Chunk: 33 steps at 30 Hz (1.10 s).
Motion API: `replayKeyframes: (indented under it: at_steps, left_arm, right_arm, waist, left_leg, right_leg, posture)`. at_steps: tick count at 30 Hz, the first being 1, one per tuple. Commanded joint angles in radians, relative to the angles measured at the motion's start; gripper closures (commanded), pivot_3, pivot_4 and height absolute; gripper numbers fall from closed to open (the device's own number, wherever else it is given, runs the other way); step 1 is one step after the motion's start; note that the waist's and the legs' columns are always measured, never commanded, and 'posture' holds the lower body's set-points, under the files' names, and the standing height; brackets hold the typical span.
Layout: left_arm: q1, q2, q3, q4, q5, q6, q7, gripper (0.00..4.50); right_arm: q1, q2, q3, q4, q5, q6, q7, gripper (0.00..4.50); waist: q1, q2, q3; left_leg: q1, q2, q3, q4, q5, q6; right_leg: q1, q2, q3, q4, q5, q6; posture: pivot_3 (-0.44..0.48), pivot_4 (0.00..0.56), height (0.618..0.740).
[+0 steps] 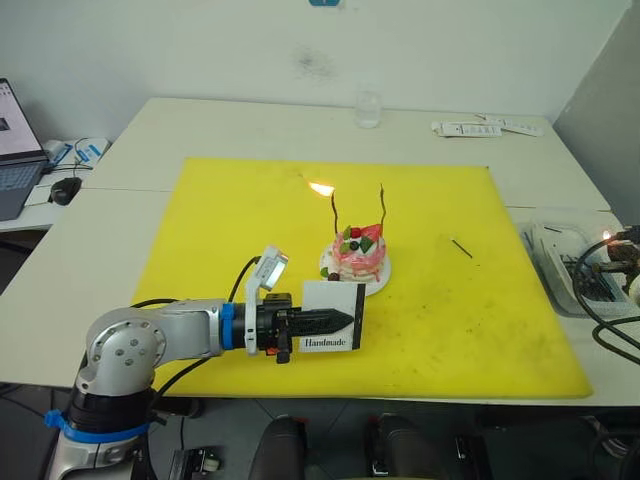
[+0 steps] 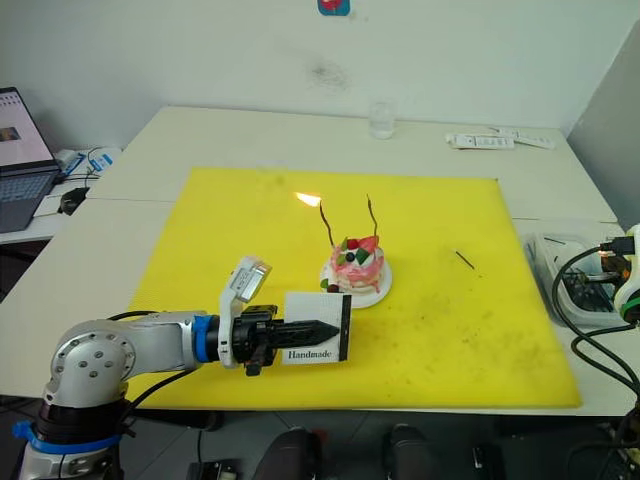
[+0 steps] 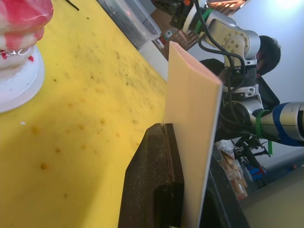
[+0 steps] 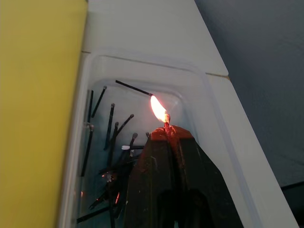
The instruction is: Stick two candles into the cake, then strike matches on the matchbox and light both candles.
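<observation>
Currently, both candles [image 1: 335,213] stand upright in the cake [image 1: 358,255], which sits on its white plate near the centre of the yellow mat [image 1: 240,230]. Only the left candle tip shows a flame.

The left gripper [image 1: 335,321] is closed on the matchbox [image 1: 333,316], holding it on edge just near-left of the cake, above the mat. In the left wrist view the box is clamped flat between the two black fingers.

The right gripper [image 4: 166,135] is at the far right of the scene, over the clear plastic tray [image 4: 199,104] beside the mat. Its jaws are closed on a burning match [image 4: 166,126]; the flame [image 4: 158,109] sits very close to the fingertips. More matches [image 4: 110,127] lie loose in the tray directly beneath.

One further match [image 1: 461,248] lies on the mat to the right of the cake.

Hazards from this state:
- The lit match appears nearly consumed. The flame may reach the fingertips or die before it crosses to the unlit candle, which is well apart from it.
- The flame hangs over the loose matches; a dropped ember could ignite them.
- A fast traverse to the cake could blow the flame out.
- An approach from the right comes first to the nearer candle, the unlit one; contact could tilt a thin candle.
</observation>
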Motion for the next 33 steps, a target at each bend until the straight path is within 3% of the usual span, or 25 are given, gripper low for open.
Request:
replayKeyframes:
  at_steps: [1,3,14,17,20,24,28,33]
  left_arm:
    - [-0.003,-0.008,-0.001,-0.036,-0.037,-0.021,0.019,4.50]
    - [-0.002,-0.006,0.000,-0.036,-0.042,-0.026,0.028,4.50]
    - [-0.015,0.014,0.001,-0.019,-0.033,-0.049,0.029,4.50]
    - [-0.017,0.021,0.001,-0.016,-0.030,-0.054,0.025,4.50]
    - [-0.014,0.032,0.005,-0.015,-0.027,-0.060,0.019,4.50]
    - [-0.019,0.039,0.003,-0.013,-0.027,-0.067,0.014,4.50]
    - [-0.025,0.037,-0.002,-0.015,-0.025,-0.069,0.014,4.50]
    - [-0.020,0.047,0.003,-0.019,-0.027,-0.067,0.017,4.50]
  right_arm:
    - [-0.076,-0.007,0.013,0.028,-0.012,-0.001,-0.070,4.29]
    - [-0.100,0.000,0.015,0.049,-0.017,0.003,-0.100,3.88]
    - [-0.114,0.031,0.020,-0.026,-0.021,-0.052,-0.185,0.04]
    - [-0.086,0.029,0.026,-0.115,-0.001,-0.080,-0.160,0.04]
    - [-0.028,0.016,0.046,-0.261,0.065,-0.148,-0.043,0.04]
    - [0.045,0.021,0.086,-0.334,0.187,-0.172,0.116,0.04]
    - [0.091,0.044,0.168,-0.301,0.218,-0.216,0.176,0.04]
    - [0.039,0.104,0.299,-0.135,0.168,-0.301,0.156,0.04]
  waist:
    - [-0.001,0.000,0.000]
    - [0.001,0.001,0.000]
    - [0.003,0.001,0.000]
    - [0.003,0.001,0.000]
    - [0.003,0.001,0.000]
    - [0.002,0.001,0.000]
    - [0.003,0.001,0.000]
    - [0.002,0.001,0.000]
  left_leg:
    - [0.000,0.000,0.000,0.000,0.000,0.000]
    - [0.000,0.000,0.000,0.000,0.000,0.000]
    - [0.000,0.000,0.000,0.000,0.000,0.000]
    - [0.000,0.000,0.000,0.000,0.000,0.000]
    - [-0.001,0.000,-0.001,0.000,0.000,0.000]
    - [0.000,0.001,-0.001,0.000,0.000,0.000]
    - [0.000,0.001,-0.001,0.000,0.000,0.000]
    - [0.000,0.001,0.000,0.001,0.000,0.000]
  right_leg:
    - [0.000,0.000,0.000,0.000,0.000,0.000]
    - [0.000,0.000,0.000,0.000,0.000,0.000]
    - [0.000,0.000,0.000,0.000,0.000,0.001]
    - [0.000,0.000,0.000,0.000,0.000,0.001]
    - [0.000,0.000,-0.001,0.000,0.000,0.001]
    - [0.000,0.001,-0.001,0.000,0.000,0.001]
    - [0.001,-0.001,-0.001,0.000,0.000,0.001]
    - [0.001,-0.001,-0.001,0.000,0.001,0.002]
  posture:
    - [0.000,0.150,0.684]
    - [0.000,0.150,0.684]
    - [0.000,0.150,0.684]
    - [0.000,0.150,0.684]
    - [0.000,0.150,0.684]
    - [0.000,0.150,0.684]
    - [0.000,0.150,0.684]
    - [0.000,0.150,0.684]
